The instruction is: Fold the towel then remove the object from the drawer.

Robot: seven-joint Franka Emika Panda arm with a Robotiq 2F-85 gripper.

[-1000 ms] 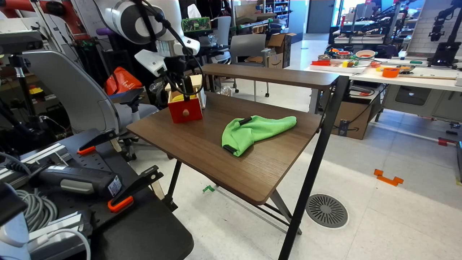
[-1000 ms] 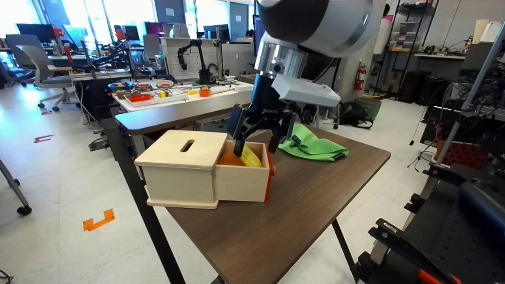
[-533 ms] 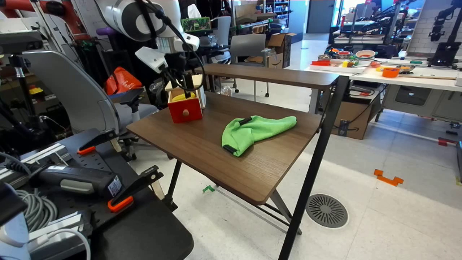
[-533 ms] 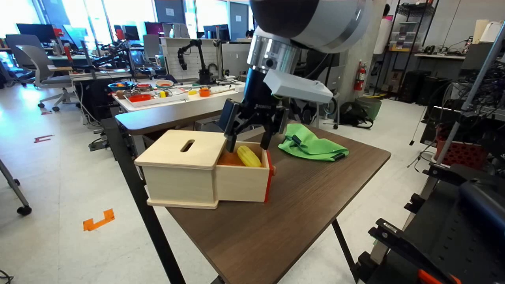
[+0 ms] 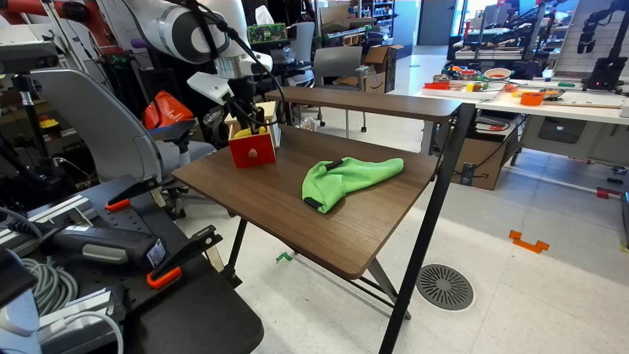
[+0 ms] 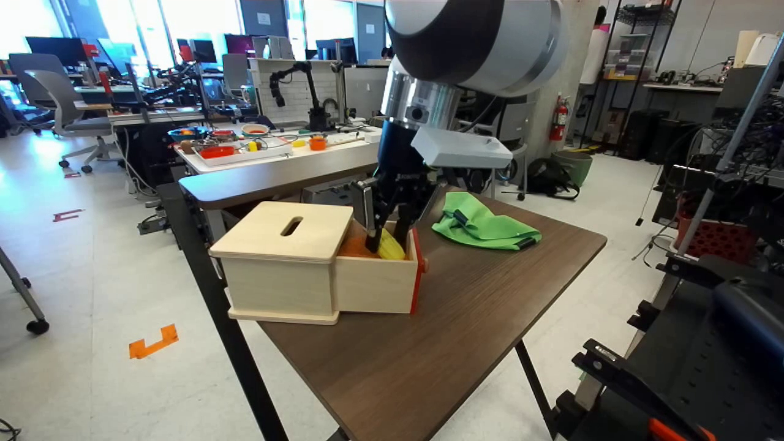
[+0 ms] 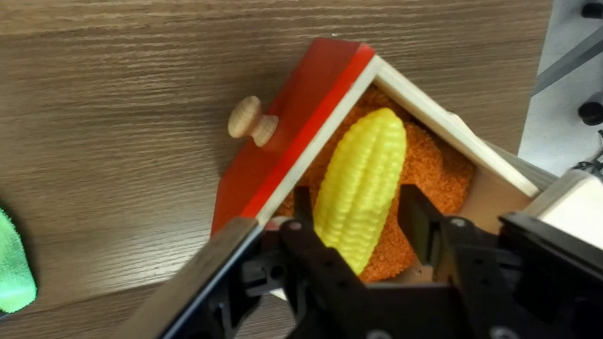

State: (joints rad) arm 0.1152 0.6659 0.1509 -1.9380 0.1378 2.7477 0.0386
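Note:
The green towel (image 5: 361, 177) lies bunched and doubled over on the table, also partly visible in the wrist view (image 7: 14, 268). A drawer with a red front (image 5: 248, 151) stands pulled out of its wooden box (image 6: 278, 282). Inside the drawer, a yellow toy corn cob (image 7: 365, 169) rests on a fuzzy orange thing (image 7: 435, 174). My gripper (image 7: 355, 187) reaches down into the drawer with its jaws apart, one on each side of the corn. The finger nearer the red front is close to the corn; a gap shows between the corn and the opposite finger (image 7: 417, 221).
The drawer's side walls (image 6: 375, 285) rise closely around the fingers. A wooden knob (image 7: 252, 121) sticks out from the red front. Behind the box runs a raised shelf (image 5: 363, 103). A black cart (image 5: 196, 300) with tools stands beside the table.
From above the drawer, my gripper has come down around the corn, and its jaws have narrowed from wide open. Towel, drawer and box have stayed in place.

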